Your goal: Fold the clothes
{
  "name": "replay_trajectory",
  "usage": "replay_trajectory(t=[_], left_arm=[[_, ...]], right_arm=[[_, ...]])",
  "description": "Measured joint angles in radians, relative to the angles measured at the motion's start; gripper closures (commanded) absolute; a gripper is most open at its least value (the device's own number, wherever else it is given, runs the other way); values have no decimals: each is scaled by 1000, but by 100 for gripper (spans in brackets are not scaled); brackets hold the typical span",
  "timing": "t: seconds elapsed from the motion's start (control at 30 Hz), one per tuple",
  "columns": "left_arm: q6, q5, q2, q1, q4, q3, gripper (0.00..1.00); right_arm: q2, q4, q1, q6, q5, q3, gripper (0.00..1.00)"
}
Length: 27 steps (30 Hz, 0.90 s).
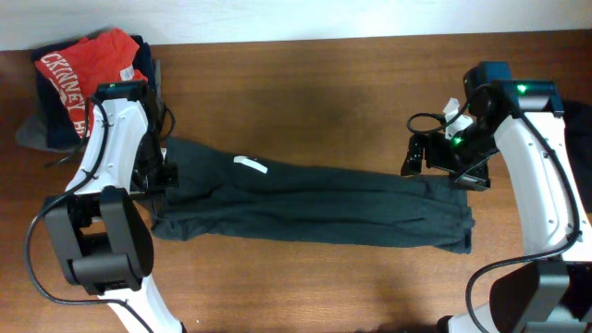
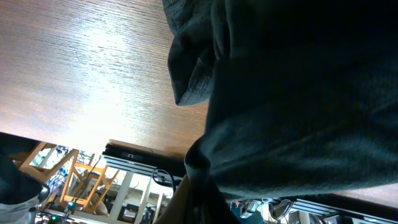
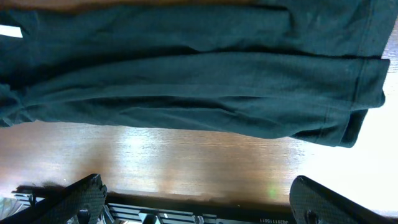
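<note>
Counting from the red shirt [image 1: 83, 65]: one of those, heaped on one dark blue piece [image 1: 146, 57], with white block letters that seem to start "CKINNEY"; I can't read the rest. One dark grey-green garment [image 1: 314, 203] lies in a long band on the table [image 1: 305, 83], starting just below the red shirt and running well away from it. It has one white tag [image 1: 250, 165], too small to read. Left gripper [image 1: 159, 176], at the end nearest the red shirt, is closed with cloth bunched into it. Right gripper [image 1: 451, 166], at the end farthest from the red shirt, is wide open, fingers [image 3: 74, 198] holding nothing.
</note>
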Motion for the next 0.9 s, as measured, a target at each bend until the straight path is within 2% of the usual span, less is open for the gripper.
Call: replay_trajectory(t=[0.2,0.7,0.77,0.8,0.83,0.87,0.9], left_arm=[[0,0,0,0,7,0,91],[0,-7,0,0,143,-5,90],[0,-7,0,0,148,-4,86],[0,-8,0,0,148,-4,82],[1,-8,0,0,146,-4,74],[-6,-8,0,0,140,-4,46],[0,-9,0,0,134,-4,7]], right_arm=[[0,1,8,6,0,0,1],[0,21,8,6,0,-2,1],[0,21,8,6,0,-2,1],[0,22,8,7,0,-2,1],[0,22,8,6,0,-2,1],[0,24,8,6,0,-2,1],[0,24,8,6,0,-2,1]])
